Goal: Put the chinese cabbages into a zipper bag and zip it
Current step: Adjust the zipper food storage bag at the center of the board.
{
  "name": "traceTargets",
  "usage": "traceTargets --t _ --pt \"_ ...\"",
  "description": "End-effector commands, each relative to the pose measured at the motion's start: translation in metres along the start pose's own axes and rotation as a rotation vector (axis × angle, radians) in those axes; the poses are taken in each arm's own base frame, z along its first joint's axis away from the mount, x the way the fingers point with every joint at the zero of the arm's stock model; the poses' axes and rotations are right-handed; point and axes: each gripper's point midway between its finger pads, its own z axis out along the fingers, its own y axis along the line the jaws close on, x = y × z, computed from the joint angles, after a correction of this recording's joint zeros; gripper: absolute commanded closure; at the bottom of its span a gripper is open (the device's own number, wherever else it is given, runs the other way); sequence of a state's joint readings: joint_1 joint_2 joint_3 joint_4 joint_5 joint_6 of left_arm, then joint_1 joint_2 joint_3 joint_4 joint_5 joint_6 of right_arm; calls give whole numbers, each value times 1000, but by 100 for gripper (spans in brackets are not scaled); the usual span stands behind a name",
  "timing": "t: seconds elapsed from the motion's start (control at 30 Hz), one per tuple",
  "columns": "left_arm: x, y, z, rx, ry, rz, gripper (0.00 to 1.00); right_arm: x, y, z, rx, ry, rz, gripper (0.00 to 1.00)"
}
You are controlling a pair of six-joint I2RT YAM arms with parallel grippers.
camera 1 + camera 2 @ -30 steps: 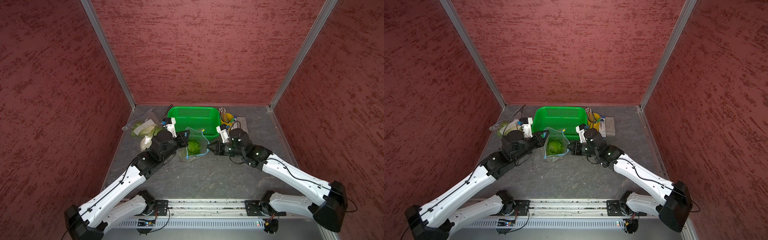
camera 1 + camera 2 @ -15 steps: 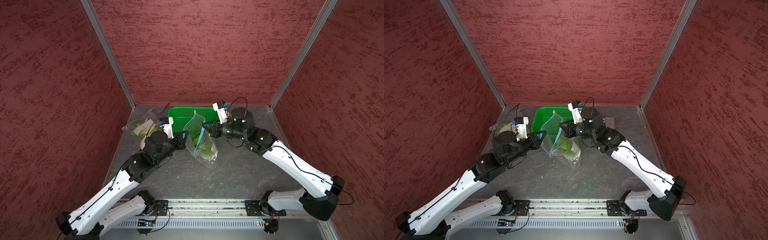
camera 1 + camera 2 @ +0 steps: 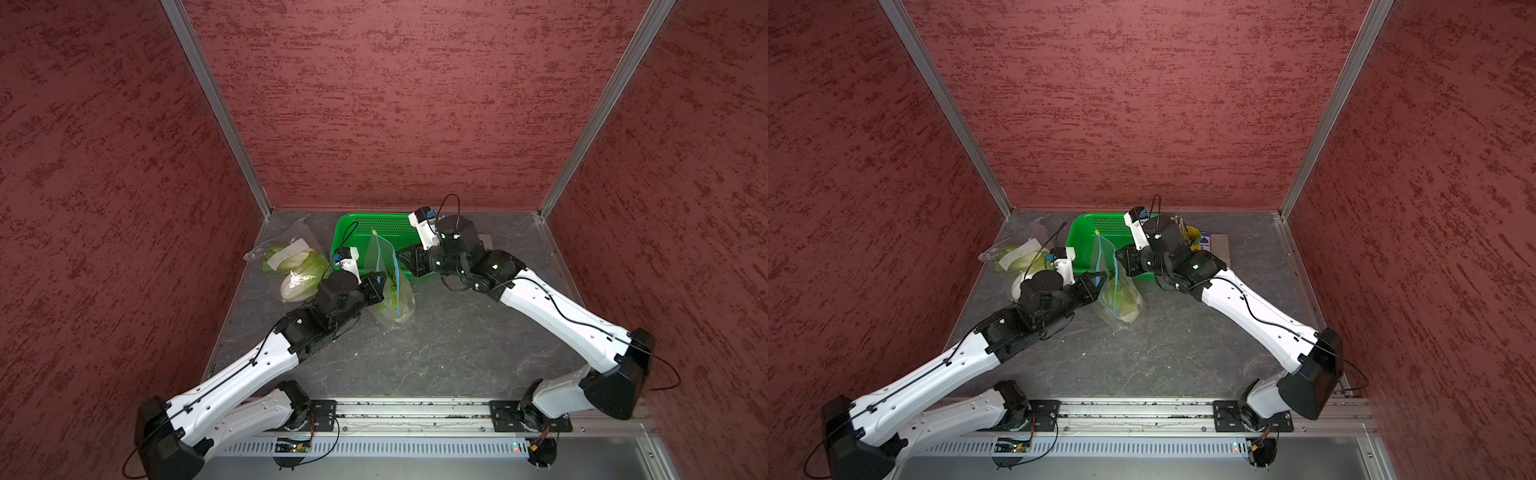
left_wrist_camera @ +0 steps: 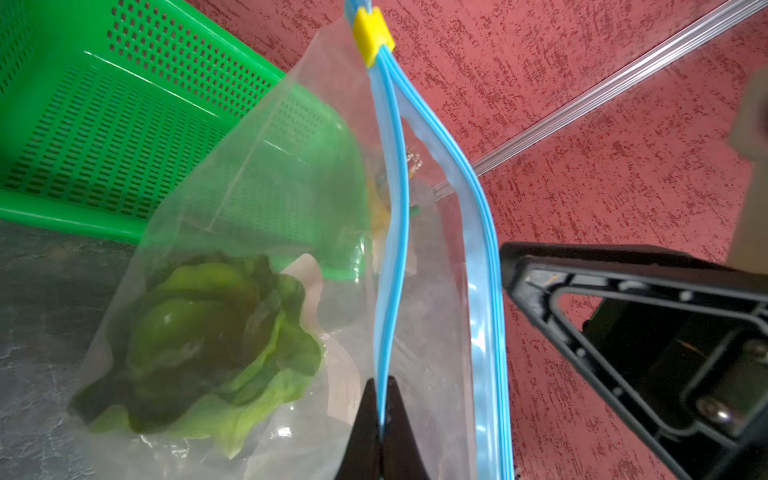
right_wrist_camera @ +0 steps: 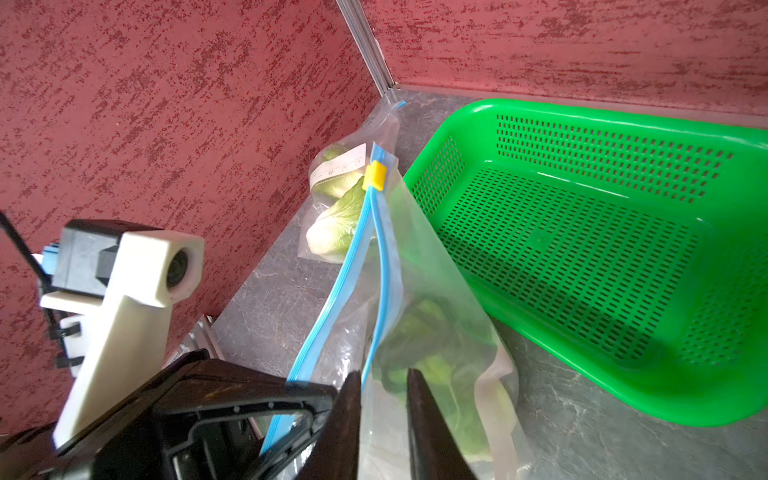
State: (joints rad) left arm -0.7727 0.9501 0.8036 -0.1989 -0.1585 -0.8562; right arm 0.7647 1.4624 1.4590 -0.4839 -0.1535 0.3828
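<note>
The left gripper [image 4: 382,399] is clamped tight on one blue zip strip of the zipper bag [image 4: 291,166], about midway between the slider and the far end of the mouth. The right gripper [image 5: 382,374] stands slightly parted around the other blue strip. That strip lies against one finger [image 5: 349,415], with a gap to the opposite finger, so nothing is pinched there.

In both top views the two grippers, left [image 3: 380,282] and right [image 3: 405,259], face each other across the zipper bag [image 3: 388,266]. The bag stands on end in front of the green basket [image 3: 374,215]. Its mouth gapes open between the two strips, which meet at the yellow slider [image 4: 372,35] at the raised far corner. The bag's lower part sags onto the grey table [image 3: 415,353].

One chinese cabbage [image 4: 208,332] sits low inside this bag, with dark green crinkled leaves and a pale stalk behind the clear plastic.

Two more chinese cabbages lie on the table to the left of the basket. One [image 3: 297,286] has its white stalk toward the left arm. The other [image 3: 274,255] sits inside a second clear bag with a white label [image 3: 289,251]. Whether the nearer head is also inside that plastic cannot be told.

A yellow cup [image 3: 1192,240] holding thin sticks stands behind the right arm.
</note>
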Motion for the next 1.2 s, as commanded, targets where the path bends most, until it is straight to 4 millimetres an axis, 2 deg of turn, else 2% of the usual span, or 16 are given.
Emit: traceTargets --t 0.0,0.07,0.17,0.37,0.83,1.0,1.17 --pt "-17 -10 -2 36 -65 -18 100 -10 -5 -19 57 -40 -21 67" --pt "-19 -9 -2 34 -70 -18 100 -12 -3 -27 65 -52 -15 61" --pt "-22 -9 -2 32 -77 -15 100 -9 0 -34 77 -46 -12 58" --pt "-32 -10 -4 36 -99 -15 100 15 8 -44 115 8 -24 52" --pt "-42 -23 0 80 -106 -24 100 69 60 -59 89 65 -61 44" --pt "-43 -21 2 74 -116 -23 100 90 55 -49 133 96 -40 42" --pt "-44 -27 3 87 -105 -3 100 85 52 -44 153 49 -44 43"
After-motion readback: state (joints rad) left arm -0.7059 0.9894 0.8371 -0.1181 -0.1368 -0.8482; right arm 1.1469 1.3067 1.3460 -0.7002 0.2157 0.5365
